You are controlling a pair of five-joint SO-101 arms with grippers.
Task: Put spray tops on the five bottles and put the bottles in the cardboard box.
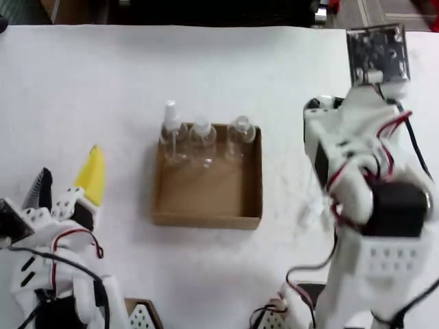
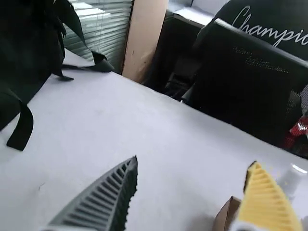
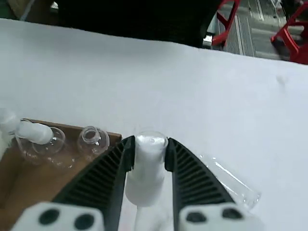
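My right gripper (image 3: pixel 149 142) is closed on a white plastic spray top (image 3: pixel 146 166), with the black ribbed fingers (image 3: pixel 108 173) pressed against either side of its head. My left gripper (image 1: pixel 68 164) sits in the lower left of the high view, its grey and yellow fingers spread wide with nothing between them. The shallow brown cardboard box (image 1: pixel 206 218) lies at the centre of that frame. Three small clear plastic bottles (image 1: pixel 203 140) stand in a row against the box's upper wall. The leftmost bottle (image 1: pixel 171 130) carries a spray top, the rightmost (image 1: pixel 241 136) looks open-necked, and I cannot tell for the middle one. Just beside my right fingers a clear cylinder (image 3: pixel 231 182) lies flat on the white table (image 1: pixel 103 82); it is probably another bottle. I judge the top to be light, rigid and smooth, so it could twist in the grip; holding it across the head is sound. The bottles look thin-walled, light and easily tipped, so they are best gripped low on the body, and gently.
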